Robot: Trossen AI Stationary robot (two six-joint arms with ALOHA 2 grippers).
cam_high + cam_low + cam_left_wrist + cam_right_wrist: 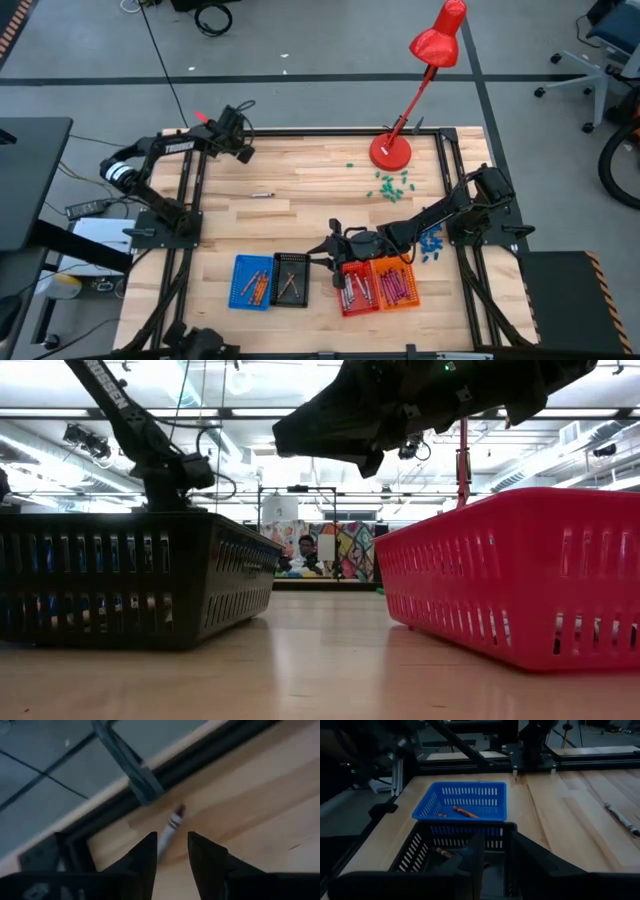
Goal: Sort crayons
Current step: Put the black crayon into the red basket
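Dark arms, white lettering, pointed black fingers [145, 857]

My arms are dark, nearly black, and my left gripper [170, 855] has black fingers [145, 857]. The table [300, 190] is pale wood with light grain stripes, framed in black rails. Four slatted baskets lie on it: a blue basket [238, 295] with orange-brown crayons [254, 284], a black basket [277, 262], a red basket [347, 305] with grey-white crayons [358, 290], and an orange basket [412, 298] with purple-magenta crayons [394, 284]. A lone grey-white crayon [170, 827] has a dark tip. The desk lamp [437, 35] is bright red. Green bits [390, 184] and blue chunks [432, 243] dot the wood.
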